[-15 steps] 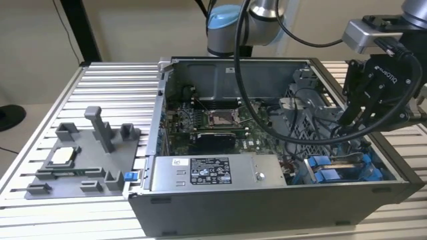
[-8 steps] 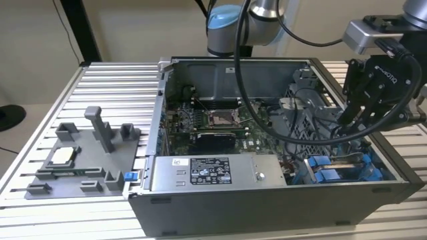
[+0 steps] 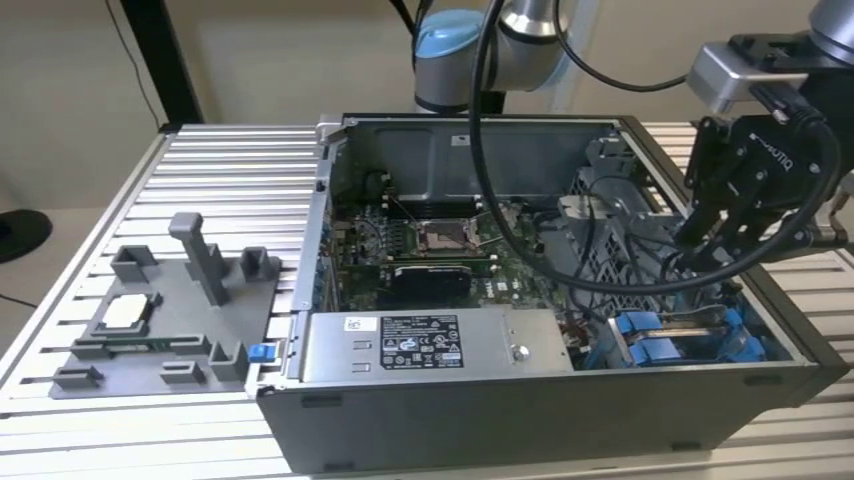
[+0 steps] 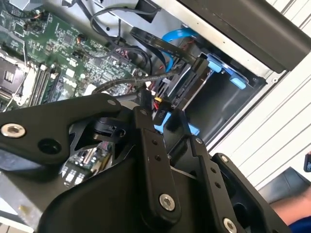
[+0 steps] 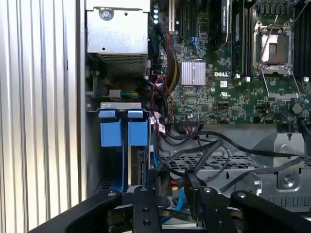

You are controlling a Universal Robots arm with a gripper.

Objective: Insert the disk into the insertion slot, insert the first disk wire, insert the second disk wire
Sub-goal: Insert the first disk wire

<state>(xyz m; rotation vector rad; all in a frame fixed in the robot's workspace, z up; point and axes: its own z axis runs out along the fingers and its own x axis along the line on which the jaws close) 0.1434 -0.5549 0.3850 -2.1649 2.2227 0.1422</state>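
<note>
The insertion slot [image 5: 93,145] is grey with blue rails [image 5: 111,133]; the motherboard [image 5: 228,92] green.

Slatted aluminium table [image 3: 200,160], open computer case [image 3: 534,420] on it, grey fixture plate [image 3: 174,325] beside

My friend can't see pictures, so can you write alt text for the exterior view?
A black end effector hangs over the blue-railed insertion slot inside an open computer case. The case sits on a ribbed metal table beside a grey parts tray.
</note>
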